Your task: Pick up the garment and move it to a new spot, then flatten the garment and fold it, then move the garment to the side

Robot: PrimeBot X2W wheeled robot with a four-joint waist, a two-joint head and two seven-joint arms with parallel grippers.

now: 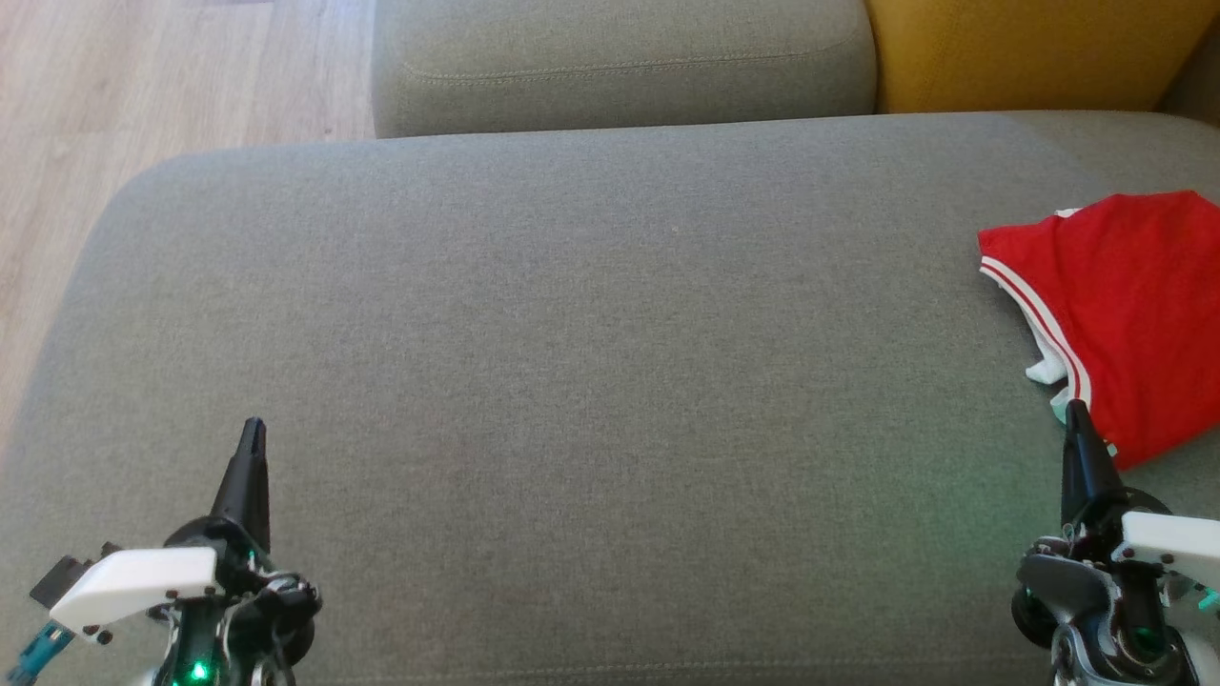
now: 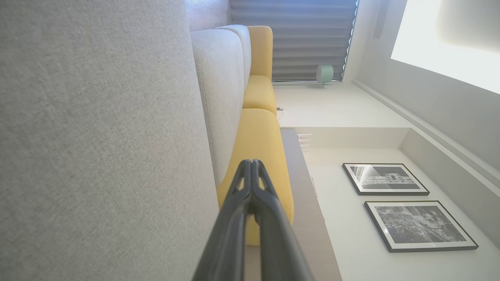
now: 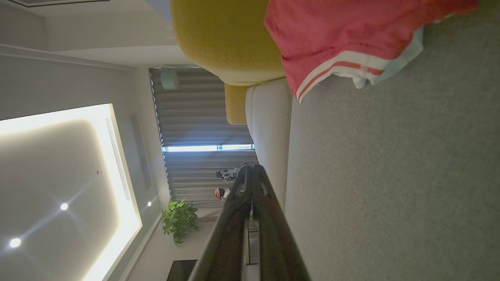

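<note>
A grey sofa is standing on pale wooden flooring, a mustard cushion sitting behind. Grey curtains and two framed prints are hanging beyond.

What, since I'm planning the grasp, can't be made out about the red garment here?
Head view: the garment runs past the right edge, so its full outline and type are unknown.
Right wrist view: the top edge cuts it off too.
Head view: the tip of the right end effector hides a bit of its near hem.
</note>
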